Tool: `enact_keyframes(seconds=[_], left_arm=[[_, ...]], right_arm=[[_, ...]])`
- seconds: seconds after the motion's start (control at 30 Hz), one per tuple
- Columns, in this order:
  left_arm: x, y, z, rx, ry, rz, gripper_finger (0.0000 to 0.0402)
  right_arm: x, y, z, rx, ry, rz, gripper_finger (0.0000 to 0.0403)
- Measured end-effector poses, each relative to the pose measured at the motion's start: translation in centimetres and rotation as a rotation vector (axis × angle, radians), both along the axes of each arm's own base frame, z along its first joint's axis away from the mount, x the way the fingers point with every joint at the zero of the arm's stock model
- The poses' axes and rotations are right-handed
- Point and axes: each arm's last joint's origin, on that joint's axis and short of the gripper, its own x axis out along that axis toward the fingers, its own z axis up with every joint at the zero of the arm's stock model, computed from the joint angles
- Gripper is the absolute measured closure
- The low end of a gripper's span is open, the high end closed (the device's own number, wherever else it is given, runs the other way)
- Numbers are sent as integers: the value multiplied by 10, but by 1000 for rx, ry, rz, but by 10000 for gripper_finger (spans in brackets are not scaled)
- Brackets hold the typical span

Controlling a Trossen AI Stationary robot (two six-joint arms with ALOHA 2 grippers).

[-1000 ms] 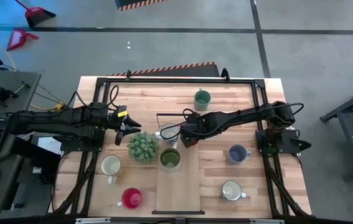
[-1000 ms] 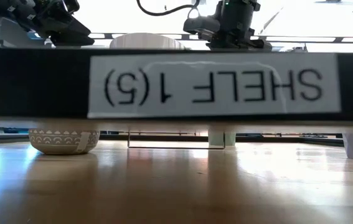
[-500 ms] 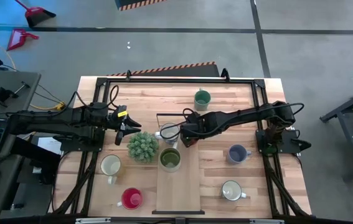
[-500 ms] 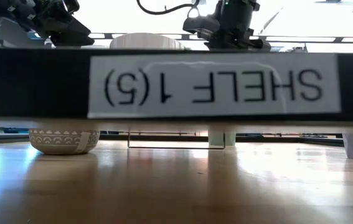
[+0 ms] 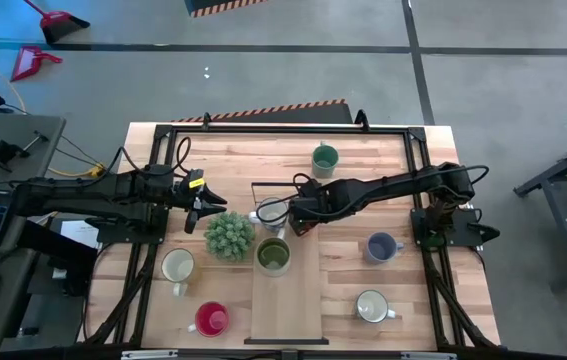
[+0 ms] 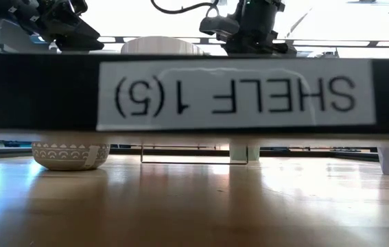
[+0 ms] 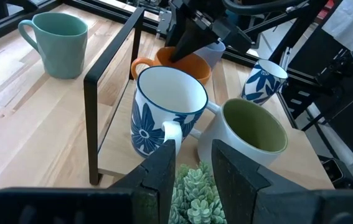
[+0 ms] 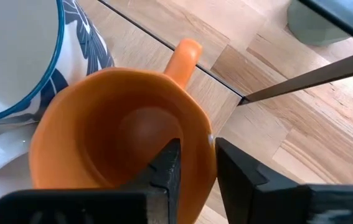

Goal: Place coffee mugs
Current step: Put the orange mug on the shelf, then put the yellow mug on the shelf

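Note:
My right gripper (image 8: 196, 167) has opened a little around the wall of the orange mug (image 8: 117, 134), which stands close behind the white mug with blue flowers (image 7: 167, 112) at mid-table (image 5: 271, 212). The olive green mug (image 5: 273, 255) sits next to them on a wooden shelf board (image 5: 288, 300). My left gripper (image 7: 193, 169) is open, just left of the spiky plant (image 5: 229, 235), touching nothing. The teal mug (image 5: 324, 157) stands toward the far edge. A blue-grey mug (image 5: 380, 246), two cream mugs (image 5: 177, 266) (image 5: 371, 306) and a red mug (image 5: 211, 319) rest on their bases on the table. My right gripper is letting go of the orange mug at its rim (image 8: 202, 138), about a quarter turn from the handle (image 8: 185, 53). One finger (image 8: 167, 165) is inside the cup and the other (image 8: 238, 171) outside the wall, coming from above at a slant. The mug stays upright; its base is hidden.
A black wire frame (image 7: 92, 118) stands beside the flowered mug and the orange one. The plant sits between my left gripper and the mugs. In the low view a dark shelf edge labelled SHELF 1(5) (image 6: 235, 92) blocks most of the scene. Black rails (image 5: 418, 160) border the table.

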Motion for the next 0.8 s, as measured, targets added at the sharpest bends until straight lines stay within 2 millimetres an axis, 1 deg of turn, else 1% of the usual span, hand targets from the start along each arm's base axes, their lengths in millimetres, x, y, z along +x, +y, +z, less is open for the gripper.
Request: enact_keyframes(seconds=[0.1,0.27,0.5,0.67,0.8], left_arm=[[0,0,0,0,0,0,308],[0,0,0,0,0,0,308],[0,0,0,0,1,0,308],[0,0,0,0,1,0,308],[0,0,0,0,1,0,308]], right_arm=[[-2,-1,3,3,2,-1,327],[-13,-4,14,0,16,-23,327],[-21,-5,33,-5,-60,-18,327],[-27,-6,51,-7,-147,10,327],[-35,-8,75,-76,-269,55,327]])
